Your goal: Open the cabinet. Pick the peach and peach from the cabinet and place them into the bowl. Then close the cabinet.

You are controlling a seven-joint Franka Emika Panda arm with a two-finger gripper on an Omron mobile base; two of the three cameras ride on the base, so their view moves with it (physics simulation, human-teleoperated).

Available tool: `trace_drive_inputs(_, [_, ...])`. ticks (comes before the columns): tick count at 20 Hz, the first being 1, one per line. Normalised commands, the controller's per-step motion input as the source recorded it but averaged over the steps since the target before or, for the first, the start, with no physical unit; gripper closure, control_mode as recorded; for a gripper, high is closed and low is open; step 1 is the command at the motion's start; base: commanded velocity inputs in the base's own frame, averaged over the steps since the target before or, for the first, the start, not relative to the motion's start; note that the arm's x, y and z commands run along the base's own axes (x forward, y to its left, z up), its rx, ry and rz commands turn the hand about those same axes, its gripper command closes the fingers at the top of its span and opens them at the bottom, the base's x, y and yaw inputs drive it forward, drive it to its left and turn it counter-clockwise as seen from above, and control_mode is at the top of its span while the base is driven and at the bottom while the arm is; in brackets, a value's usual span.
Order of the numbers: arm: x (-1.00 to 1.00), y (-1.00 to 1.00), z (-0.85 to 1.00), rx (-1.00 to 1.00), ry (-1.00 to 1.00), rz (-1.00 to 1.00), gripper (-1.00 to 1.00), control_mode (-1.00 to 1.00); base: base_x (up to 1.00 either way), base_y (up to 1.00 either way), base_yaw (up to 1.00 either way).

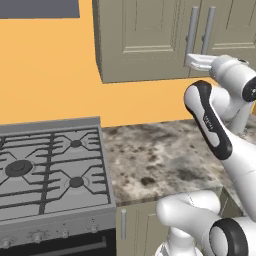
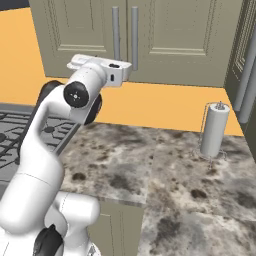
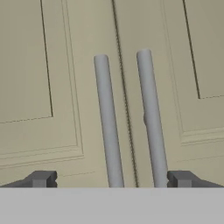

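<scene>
The olive-grey cabinet [image 1: 145,40] hangs on the orange wall above the counter, both doors shut [image 2: 170,40]. In the hand view its two long grey bar handles stand side by side, the left handle [image 3: 107,122] and the right handle [image 3: 151,113], on either side of the door seam. My gripper [image 3: 111,179] is open, facing the doors a short way off, with both handles between its fingertips [image 3: 41,178]. From the left base view the gripper [image 1: 189,60] sits level with the handles' lower ends. The peaches are hidden and the bowl is out of view.
A gas stove [image 1: 50,165] lies left of the speckled stone counter [image 1: 160,160]. A paper-towel roll [image 2: 216,130] stands on the counter at the right, beside a tall unit with long handles [image 2: 245,75]. Lower cabinets [image 1: 135,225] sit below the counter.
</scene>
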Motion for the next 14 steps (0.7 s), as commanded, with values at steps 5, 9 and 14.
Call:
trace_drive_inputs(5, [0.31,0.0,0.0,0.0,0.0,0.0,-1.0,-1.0,0.0,0.0,0.0])
trace_drive_inputs(9, [0.41,0.0,0.0,0.0,0.0,0.0,-1.0,-1.0,0.0,0.0,0.0])
trace_drive_inputs(14, [0.52,0.0,0.0,0.0,0.02,0.0,-1.0,-1.0,0.0,0.0,0.0])
